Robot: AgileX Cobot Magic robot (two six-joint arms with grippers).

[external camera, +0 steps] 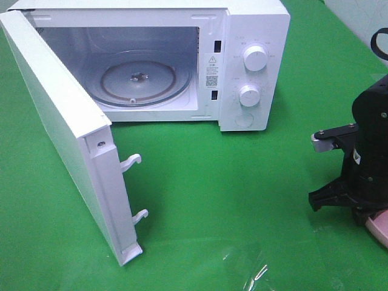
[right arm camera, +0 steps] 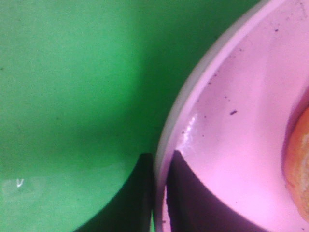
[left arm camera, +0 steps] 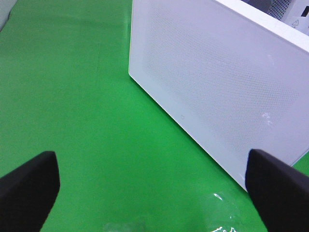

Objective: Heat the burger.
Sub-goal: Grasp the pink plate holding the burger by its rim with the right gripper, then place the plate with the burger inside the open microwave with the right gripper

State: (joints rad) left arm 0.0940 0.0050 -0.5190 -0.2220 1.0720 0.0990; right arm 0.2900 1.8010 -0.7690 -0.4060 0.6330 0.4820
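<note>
In the right wrist view my right gripper (right arm camera: 161, 157) is shut on the rim of the pink plate (right arm camera: 241, 121), with one finger outside the rim and one inside. The burger (right arm camera: 299, 164) shows only as a golden-brown edge on the plate. In the exterior view the right arm (external camera: 364, 163) stands over the plate (external camera: 379, 227) at the right edge and hides the burger. My left gripper (left arm camera: 152, 159) is open and empty above the green cloth, next to the outer face of the microwave door (left arm camera: 217, 82). It is out of the exterior view.
The white microwave (external camera: 254, 66) stands at the back with its door (external camera: 66, 133) swung wide open to the left. Its glass turntable (external camera: 139, 79) is bare. Green cloth (external camera: 230, 200) covers the table between the microwave and the plate.
</note>
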